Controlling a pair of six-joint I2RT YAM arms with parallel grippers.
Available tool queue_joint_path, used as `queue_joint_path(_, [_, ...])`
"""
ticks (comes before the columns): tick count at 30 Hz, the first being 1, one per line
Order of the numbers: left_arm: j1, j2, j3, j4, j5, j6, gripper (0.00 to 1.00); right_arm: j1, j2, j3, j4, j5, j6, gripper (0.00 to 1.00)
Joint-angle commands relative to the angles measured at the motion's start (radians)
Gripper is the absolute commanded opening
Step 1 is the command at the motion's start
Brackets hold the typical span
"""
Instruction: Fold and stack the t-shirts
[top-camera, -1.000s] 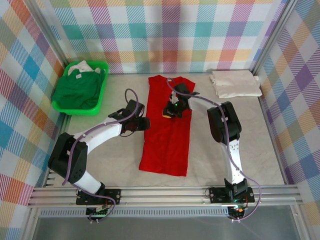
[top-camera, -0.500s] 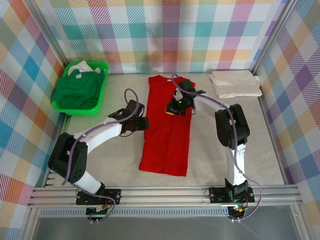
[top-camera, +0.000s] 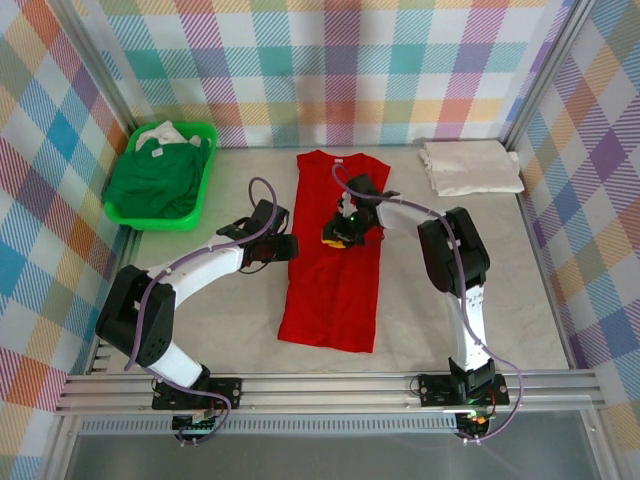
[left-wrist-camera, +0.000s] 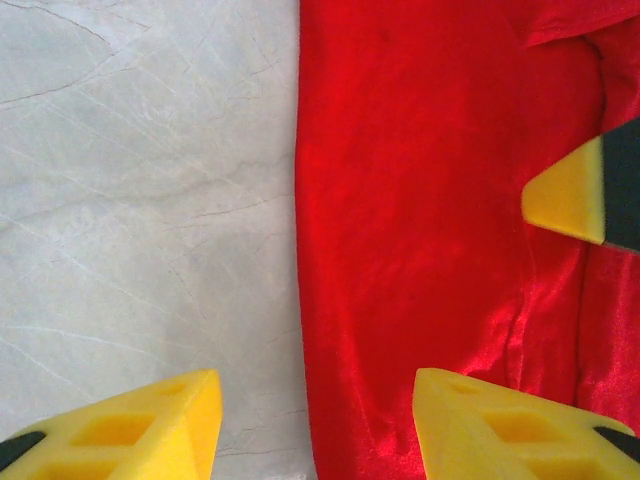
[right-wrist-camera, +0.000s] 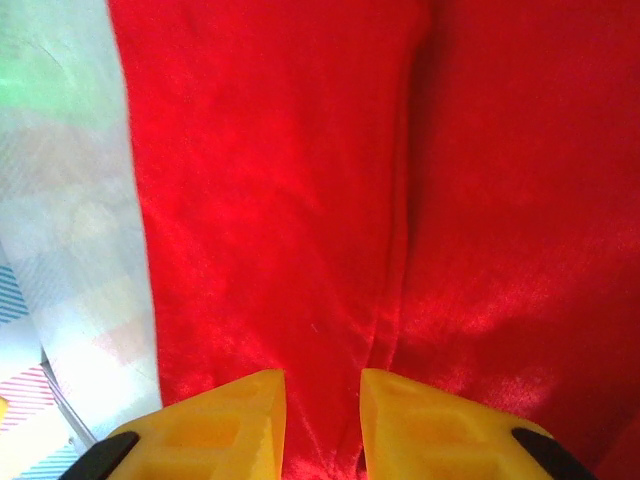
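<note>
The red t-shirt (top-camera: 330, 295) lies folded narrow on the desk (top-camera: 220, 320). At its left edge the left gripper (left-wrist-camera: 315, 385) has its jaws open, one over cloth, one over bare desk. Over its upper half the right gripper (right-wrist-camera: 322, 385) has its jaws narrowly parted astride a crease. Right of it lies a folded cream-white t-shirt (top-camera: 470, 167).

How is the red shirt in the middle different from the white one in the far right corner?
The red t-shirt lies as a long, narrow strip down the middle of the table; the cream-white t-shirt is folded into a small, compact bundle. The right gripper is over the red t-shirt, while the cream-white t-shirt lies apart from both arms. Both lie on the table, outside the basket.
</note>
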Motion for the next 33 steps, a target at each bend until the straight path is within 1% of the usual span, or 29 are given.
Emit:
queue_joint_path(1, [-0.008, -0.006, -0.025, -0.023, -0.006, -0.007, 0.54, 0.005, -0.004, -0.035, 0.019, -0.001, 0.013, 0.27])
queue_joint_path(8, [-0.008, -0.01, -0.035, -0.021, -0.013, -0.007, 0.54, 0.005, -0.047, -0.094, 0.028, 0.027, 0.03, 0.27])
queue_joint_path(15, [-0.007, -0.003, -0.031, -0.018, -0.013, -0.006, 0.54, 0.019, -0.027, -0.069, 0.042, -0.003, 0.031, 0.27])
queue_joint_path(24, [-0.008, -0.011, -0.038, -0.024, -0.022, -0.007, 0.55, 0.033, 0.015, -0.023, 0.084, -0.051, 0.057, 0.22])
queue_joint_path(27, [-0.008, -0.007, -0.038, -0.024, -0.021, -0.007, 0.55, 0.033, 0.014, -0.016, 0.086, -0.053, 0.058, 0.18])
queue_joint_path(30, [-0.007, -0.008, -0.039, -0.025, -0.025, -0.006, 0.55, 0.033, 0.013, -0.02, 0.094, -0.049, 0.064, 0.07])
queue_joint_path(32, [-0.008, -0.01, -0.039, -0.026, -0.031, -0.007, 0.55, 0.033, 0.009, -0.03, 0.105, -0.049, 0.07, 0.05])
queue_joint_path(33, [-0.008, -0.012, -0.041, -0.027, -0.036, -0.007, 0.55, 0.032, 0.005, -0.035, 0.108, -0.046, 0.072, 0.02])
